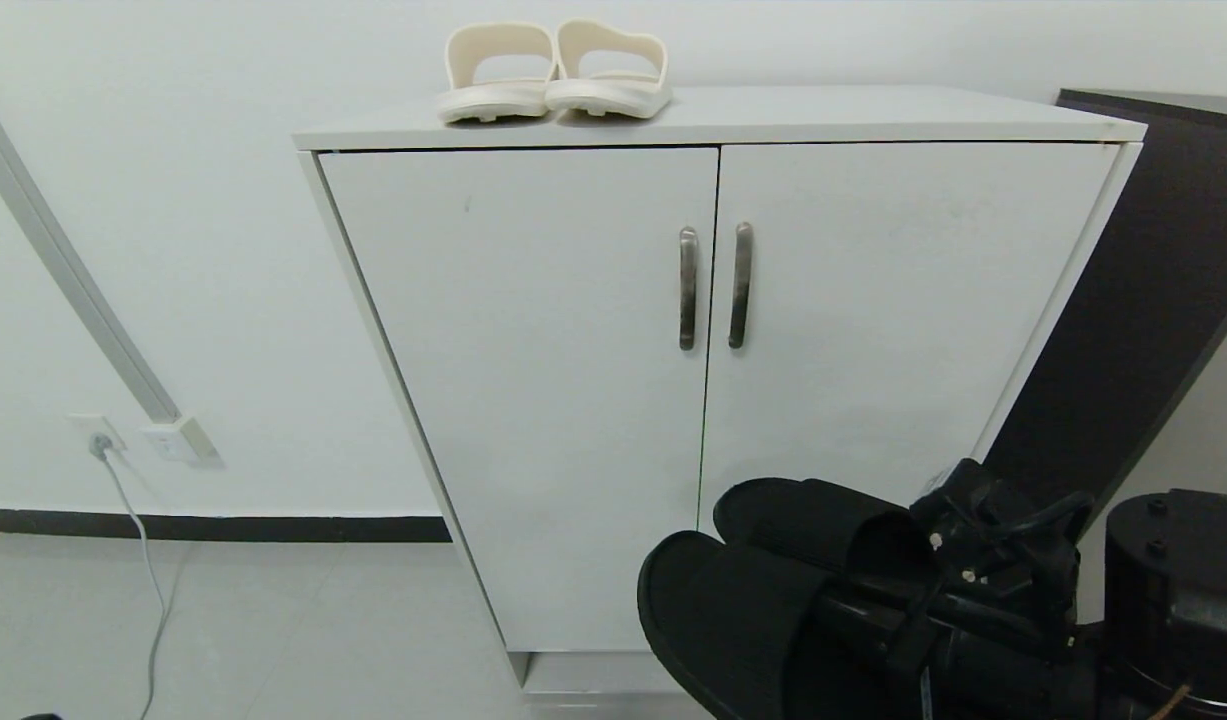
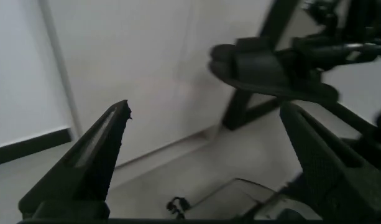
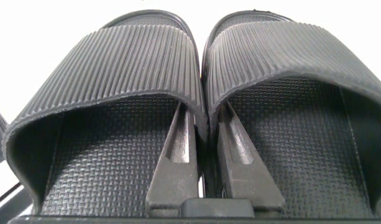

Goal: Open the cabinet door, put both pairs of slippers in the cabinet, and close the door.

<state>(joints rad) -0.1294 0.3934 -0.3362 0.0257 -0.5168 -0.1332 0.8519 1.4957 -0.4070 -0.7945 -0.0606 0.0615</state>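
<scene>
1. My right gripper (image 3: 204,118) is pinching the black slippers (image 1: 773,570), low before the cabinet (image 1: 873,115).
2. My left gripper (image 2: 207,109) is spread wide, holding nothing.
3. The doors (image 1: 533,400) are closed, and the white slippers (image 1: 553,75) are sitting on top.

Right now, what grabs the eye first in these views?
A pair of black slippers, pinched together by the right gripper, hangs low at the right, in front of the cabinet. A pair of cream slippers sits side by side on the cabinet top, left of centre. Both doors are shut, their two metal handles side by side at the middle.
</scene>
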